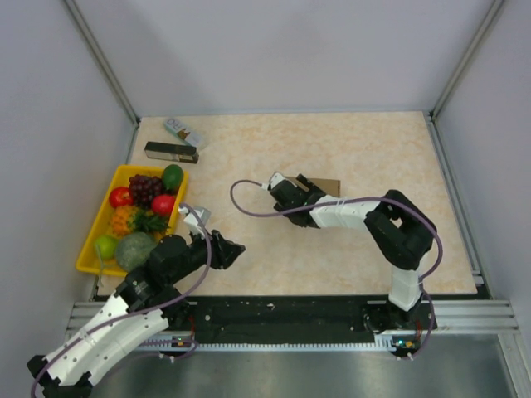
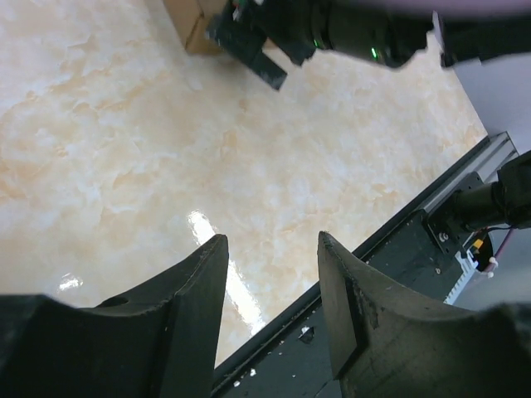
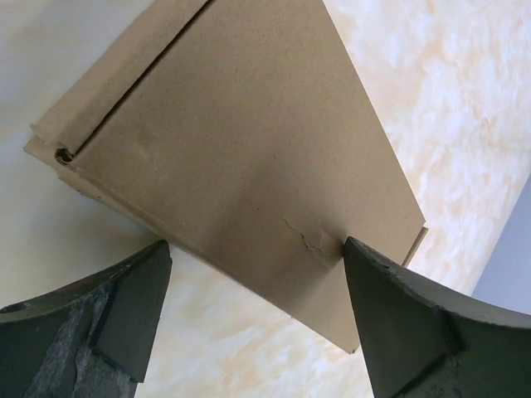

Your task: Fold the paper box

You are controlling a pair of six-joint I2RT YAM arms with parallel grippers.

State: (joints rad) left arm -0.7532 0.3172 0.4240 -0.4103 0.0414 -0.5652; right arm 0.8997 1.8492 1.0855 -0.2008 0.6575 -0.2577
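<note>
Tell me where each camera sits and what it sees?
Top external: above and behind, looking down on the table, both arms, the paper box.
Left wrist: on the left arm, facing across the table toward the right arm; own jaws open.
Right wrist: right above the box, jaws holding it from either side.
Shared: every view shows the box.

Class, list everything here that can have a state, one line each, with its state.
paper box: folded up, held in right gripper.
left gripper: open, empty.
right gripper: jaws wide, holding the paper box.
yellow tray: filled with fruit.
black box: closed, lying flat.
</note>
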